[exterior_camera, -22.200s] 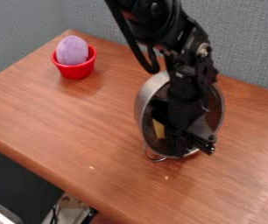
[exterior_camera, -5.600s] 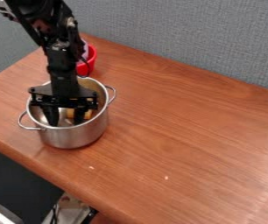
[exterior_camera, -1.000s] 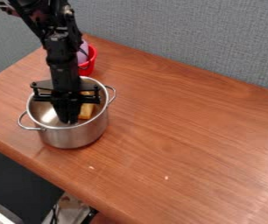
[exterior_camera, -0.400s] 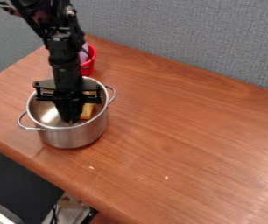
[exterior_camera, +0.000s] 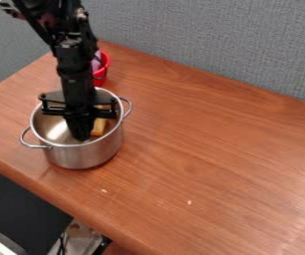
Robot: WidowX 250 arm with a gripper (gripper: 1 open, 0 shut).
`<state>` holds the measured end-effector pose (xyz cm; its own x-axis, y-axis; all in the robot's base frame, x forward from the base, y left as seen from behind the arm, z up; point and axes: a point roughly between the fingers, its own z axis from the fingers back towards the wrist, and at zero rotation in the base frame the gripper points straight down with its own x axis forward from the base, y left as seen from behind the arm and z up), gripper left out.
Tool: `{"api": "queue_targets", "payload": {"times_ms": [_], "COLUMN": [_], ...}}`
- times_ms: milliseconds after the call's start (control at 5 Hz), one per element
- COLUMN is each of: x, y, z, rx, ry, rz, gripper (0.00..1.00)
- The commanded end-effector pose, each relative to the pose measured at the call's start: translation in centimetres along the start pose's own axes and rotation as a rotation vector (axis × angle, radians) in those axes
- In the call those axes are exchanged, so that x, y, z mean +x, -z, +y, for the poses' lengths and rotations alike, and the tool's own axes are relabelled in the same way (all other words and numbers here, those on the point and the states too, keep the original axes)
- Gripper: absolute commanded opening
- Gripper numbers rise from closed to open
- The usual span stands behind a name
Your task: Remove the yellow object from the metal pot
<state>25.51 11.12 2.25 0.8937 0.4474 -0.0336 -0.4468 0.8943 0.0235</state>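
The metal pot (exterior_camera: 65,147) stands on the wooden table at the left, shiny, with small loop handles. My gripper (exterior_camera: 84,131) reaches straight down into it from the black arm above. Its fingers are drawn together low inside the pot. The yellow object (exterior_camera: 102,127) shows as a small orange-yellow patch right against the fingers, at the pot's right inner wall. The fingers appear closed beside it; the pot wall hides the tips.
A small red bowl (exterior_camera: 101,69) stands behind the arm near the table's back edge, mostly hidden by it. The wooden table (exterior_camera: 208,139) stretches out to the right of the pot. Its front edge runs close below the pot.
The fingers have drawn together inside the pot beside the yellow object. The arm and the pot have stayed where they were.
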Motion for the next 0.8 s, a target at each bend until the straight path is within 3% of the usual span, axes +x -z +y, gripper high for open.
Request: {"api": "queue_targets", "payload": {"times_ms": [0,200,400,600], "x": [0.18,0.16,0.09,0.04], "y": [-0.44,-0.33,-0.23,-0.1], "z": [-0.3,-0.41,-0.51,-0.6], "rx": [0.007,0.008,0.009,0.011], "ry": [0.024,0.03,0.036,0.041], "rz": [-0.024,-0.025,-0.024,-0.025], "gripper": [1.0,0.0,1.0,1.0]}}
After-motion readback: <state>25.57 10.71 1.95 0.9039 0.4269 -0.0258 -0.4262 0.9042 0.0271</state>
